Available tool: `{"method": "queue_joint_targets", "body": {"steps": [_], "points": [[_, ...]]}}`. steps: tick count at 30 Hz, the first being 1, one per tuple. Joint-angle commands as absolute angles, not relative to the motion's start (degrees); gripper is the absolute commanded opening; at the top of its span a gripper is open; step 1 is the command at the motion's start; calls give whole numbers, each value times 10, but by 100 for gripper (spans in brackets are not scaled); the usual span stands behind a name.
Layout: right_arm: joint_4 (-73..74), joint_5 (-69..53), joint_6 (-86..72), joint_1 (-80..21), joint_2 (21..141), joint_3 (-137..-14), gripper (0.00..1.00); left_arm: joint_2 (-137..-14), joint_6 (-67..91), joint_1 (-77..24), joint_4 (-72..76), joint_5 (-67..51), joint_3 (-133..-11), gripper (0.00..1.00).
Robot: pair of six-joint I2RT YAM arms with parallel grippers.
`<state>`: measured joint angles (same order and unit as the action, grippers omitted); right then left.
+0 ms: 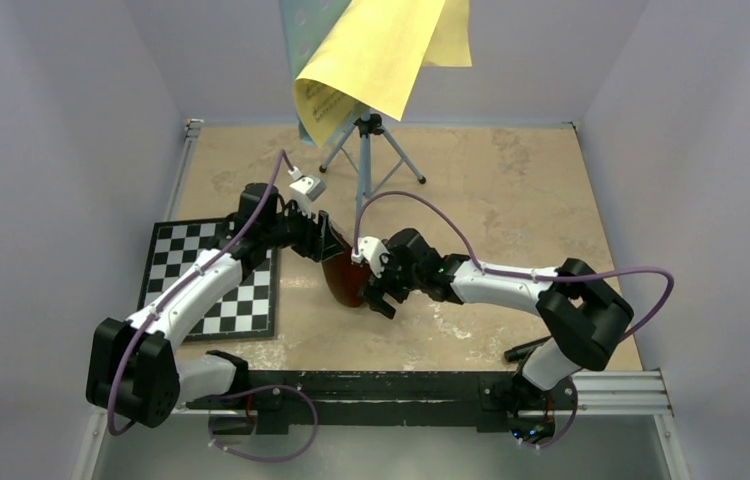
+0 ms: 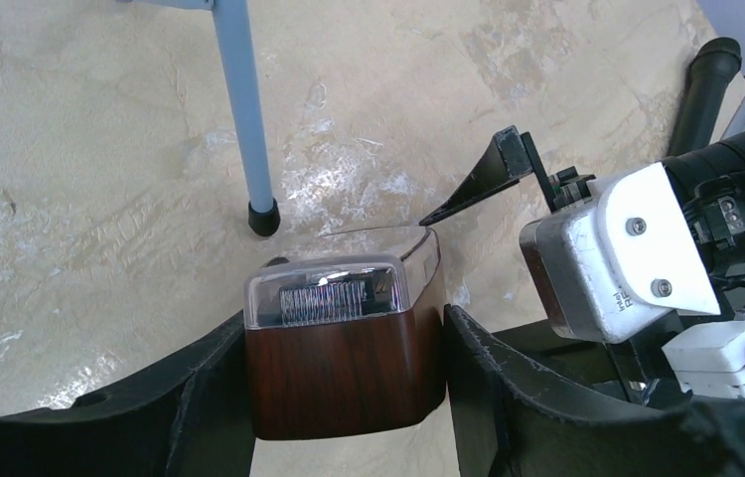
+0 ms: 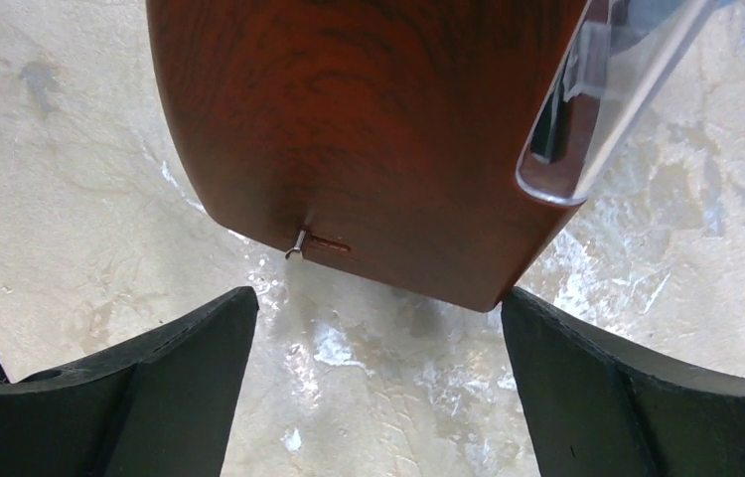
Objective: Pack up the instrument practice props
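Note:
The brown wood-grain metronome (image 1: pixel 343 280) (image 2: pixel 339 368) is at mid-table, a clear cover over its face. My left gripper (image 1: pixel 334 252) (image 2: pixel 347 336) is shut on it, one finger pressed on each side. My right gripper (image 1: pixel 377 292) (image 3: pixel 378 308) is open just to its right. The metronome's wooden body (image 3: pixel 369 129) sits beyond the right fingertips, apart from them. At the back stands the light-blue music stand (image 1: pixel 368 140), with yellow sheets (image 1: pixel 381 50) of music draped over its top. One stand leg (image 2: pixel 244 109) ends just behind the metronome.
A black-and-white chessboard (image 1: pixel 216 275) lies at the left under my left arm. A black cylinder (image 1: pixel 528 350) (image 2: pixel 703 89) rests near the front right edge. Grey walls enclose the table on three sides.

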<state>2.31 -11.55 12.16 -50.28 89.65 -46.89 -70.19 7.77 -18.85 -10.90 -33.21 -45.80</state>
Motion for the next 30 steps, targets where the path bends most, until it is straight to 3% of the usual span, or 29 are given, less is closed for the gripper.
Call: {"method": "queue_joint_targets", "body": {"steps": [1, 7, 15, 27, 30], "points": [[-28, -153, 150, -501, 901, -496, 95, -719, 44, -187, -158, -334, -436, 0], [35, -206, 142, -484, 888, -522, 88, -710, 17, -187, -165, -324, -443, 0], [63, -218, 87, -481, 907, -560, 98, -718, 34, -187, -162, -315, -445, 0], [81, -142, 128, -481, 946, -585, 81, -727, 17, -187, -179, -319, -461, 0], [80, -138, 158, -480, 935, -573, 72, -728, 13, -187, -181, -320, -459, 0]]}}
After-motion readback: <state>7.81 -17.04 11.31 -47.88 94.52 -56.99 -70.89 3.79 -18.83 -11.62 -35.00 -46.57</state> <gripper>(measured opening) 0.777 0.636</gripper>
